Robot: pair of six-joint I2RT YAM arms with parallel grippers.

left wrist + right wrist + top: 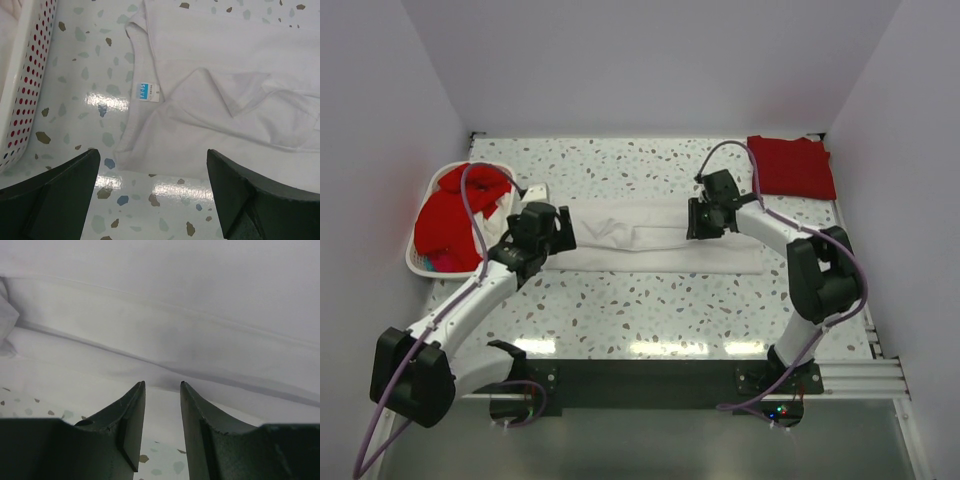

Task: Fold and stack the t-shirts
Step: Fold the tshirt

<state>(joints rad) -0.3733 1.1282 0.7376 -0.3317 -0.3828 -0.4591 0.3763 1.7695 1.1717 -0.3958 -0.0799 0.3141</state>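
Speckled stone-pattern table (650, 310) fills the space between plain white walls, with both arms reaching in from the near edge. Across the middle lies the white t-shirt (650, 245), folded into a long flat band running left to right. Its collar end points left, and the small blue neck label (147, 92) faces up on the inside of the neckline.

The left gripper (545, 235) hovers just above that collar end, its fingers spread wide apart with nothing between them. The right gripper (705, 218) sits low over the band, right of its middle. Its fingers stand close, with only a narrow gap, their tips right at a long crease in the cloth; I see nothing pinched between them.

A red t-shirt (790, 165) rests folded into a neat square at the far right corner, well apart from the white one. On the left edge stands a white perforated basket (420, 262) with more red shirts (450, 215) heaped loosely in it.
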